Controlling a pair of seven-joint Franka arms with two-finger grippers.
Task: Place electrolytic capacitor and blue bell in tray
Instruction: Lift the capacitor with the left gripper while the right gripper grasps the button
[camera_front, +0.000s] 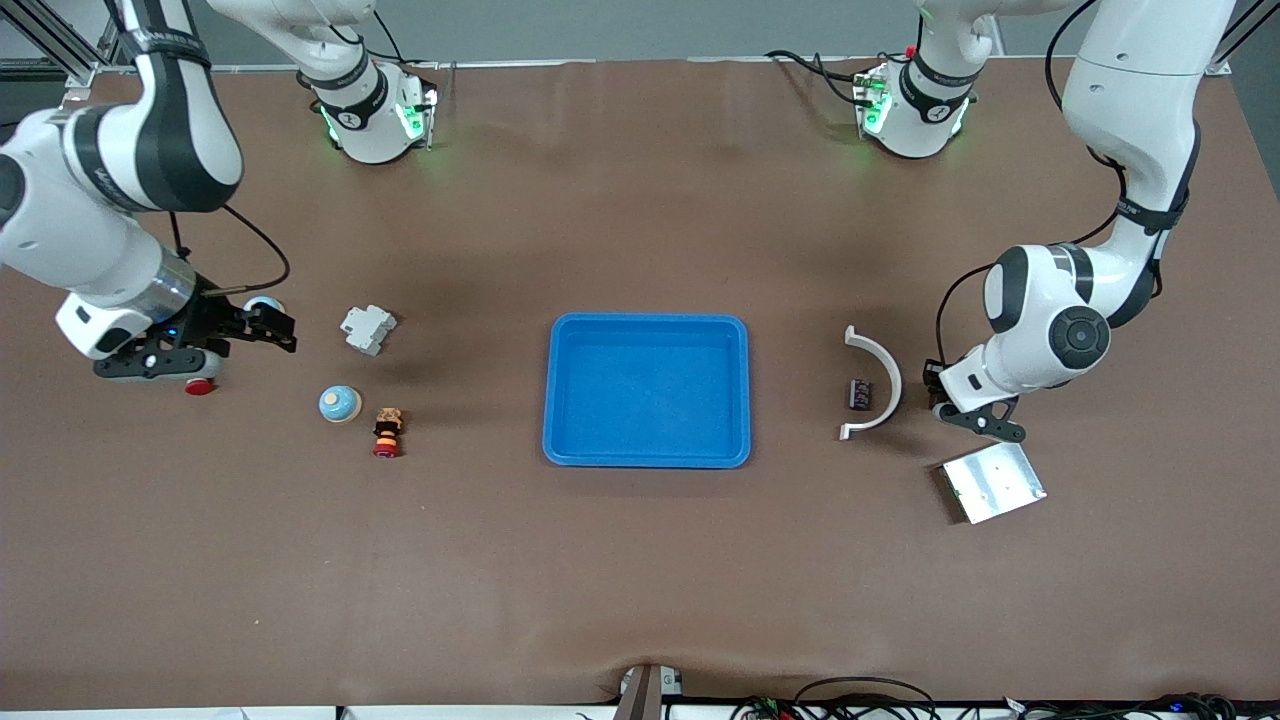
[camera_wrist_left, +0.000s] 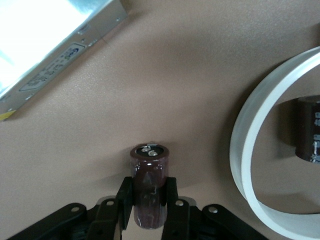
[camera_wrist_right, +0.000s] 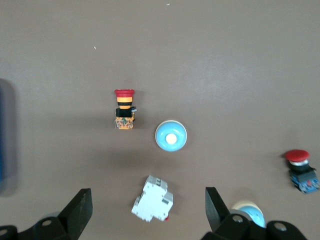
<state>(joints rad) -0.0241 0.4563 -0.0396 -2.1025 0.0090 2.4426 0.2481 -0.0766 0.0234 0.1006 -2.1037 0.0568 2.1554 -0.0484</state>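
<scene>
1. The left gripper (camera_wrist_left: 149, 200) is down at the table (camera_front: 640, 560) near the left arm's end, between the white curved strip (camera_front: 880, 380) and the silver metal plate (camera_front: 993, 483).
2. Its fingers (camera_wrist_left: 126, 197) are clamped on a dark brown electrolytic capacitor (camera_wrist_left: 149, 192); the left wrist view shows the can gripped on both sides.
3. Whether the capacitor's base touches the table cannot be told.
4. A second dark cylinder (camera_front: 858, 393) lies inside the arc of the curved strip, toward the tray.
5. The tray (camera_front: 560, 400) sits at the middle of the table and holds nothing.
6. The right gripper (camera_wrist_right: 148, 212) hangs over the right arm's end of the table with its jaws wide apart and nothing between them.
7. The blue bell (camera_front: 340, 403) rests on the table between the tray and the right arm's end, just beside a red-capped pushbutton (camera_front: 387, 432).
8. A white breaker block (camera_front: 368, 328) lies farther from the front camera than the bell.
9. Another red-capped button (camera_front: 200, 386) and a second pale blue dome (camera_front: 265, 304) lie by the right gripper.
</scene>
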